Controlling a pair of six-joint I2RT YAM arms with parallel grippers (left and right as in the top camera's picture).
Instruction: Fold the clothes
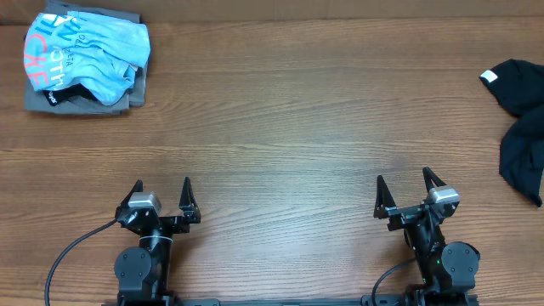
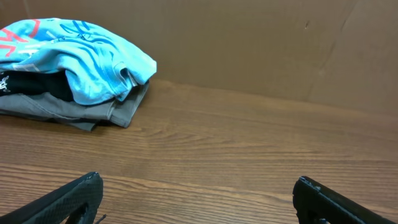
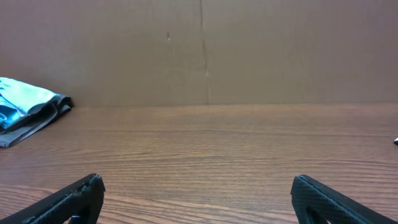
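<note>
**Wood table (image 1: 280,127), garments at the edges**

I see the light-blue T-shirt (image 1: 85,51) heaped on a grey garment (image 1: 85,108) in the far-left corner (black garment (image 1: 520,119) at the right edge). Left gripper (image 1: 163,183) and right gripper (image 1: 402,180) sit at the near edge, jaws wide.

The wooden table (image 1: 289,110) bears a grey garment (image 1: 34,102) far left, a black garment (image 1: 523,119) far right.
</note>
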